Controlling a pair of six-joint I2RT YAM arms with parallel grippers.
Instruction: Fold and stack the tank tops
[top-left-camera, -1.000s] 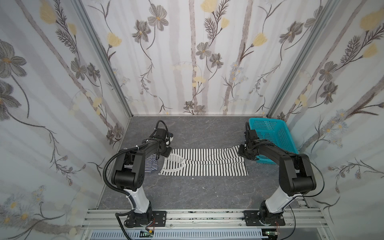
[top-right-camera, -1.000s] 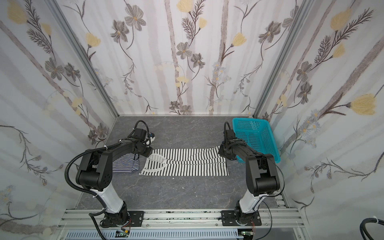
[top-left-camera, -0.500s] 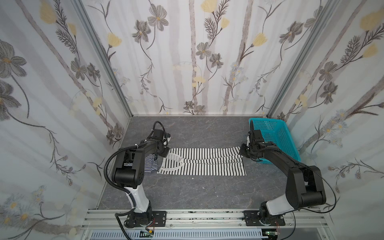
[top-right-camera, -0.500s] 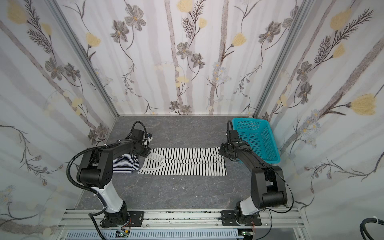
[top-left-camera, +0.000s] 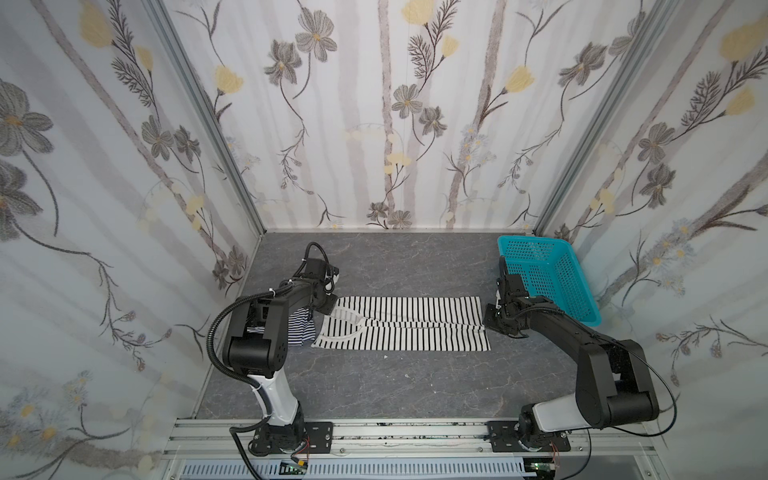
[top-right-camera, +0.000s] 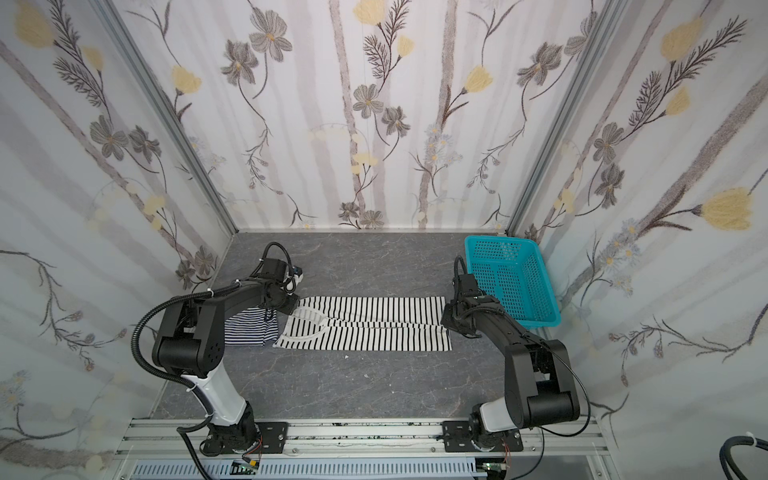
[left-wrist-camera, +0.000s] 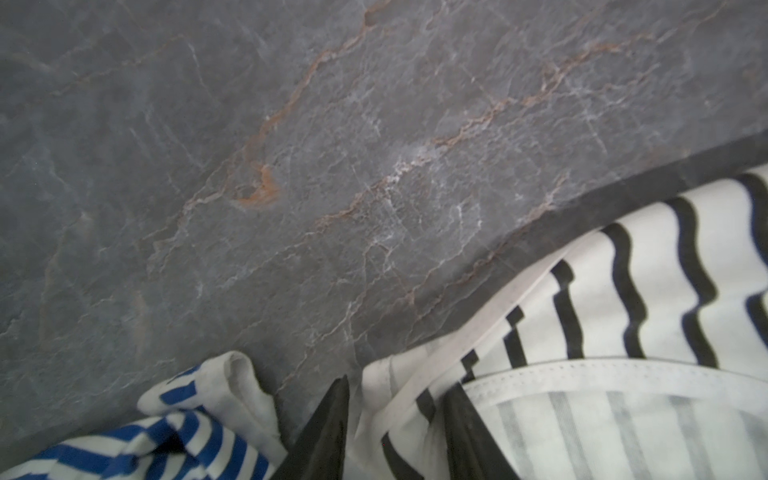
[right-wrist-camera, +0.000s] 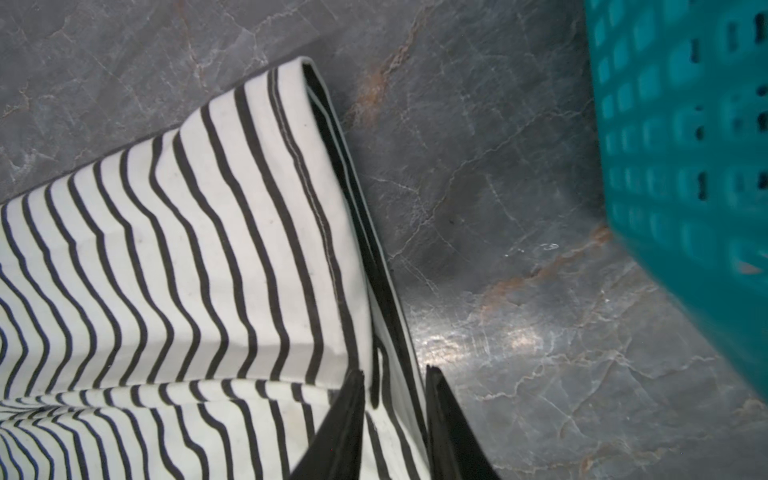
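— Starting with the table (top-left-camera: 374, 382): wide-striped tank top (top-left-camera: 415, 328) laid long and flat across the middle, sides turned in toward a centre line, hem end near the turquoise basket (top-left-camera: 552, 274), neck end just beside the fine-striped tank top (top-left-camera: 301, 332), bunched under the left arm.

— And the claws?

— Left claw (left-wrist-camera: 399, 382) part-way apart astride the shoulder strap, right claw (right-wrist-camera: 394, 370) part-way apart astride the hem edge; cloth between both pairs of jaws, yet cannot tell whether pinched or merely straddled.

— Likely trouble?

— Catching only one layer at the hem, so spilling the fold open on the lift. Raising the ends unevenly, so skewing the cloth. Dragging the fine-striped top along with the left claw.
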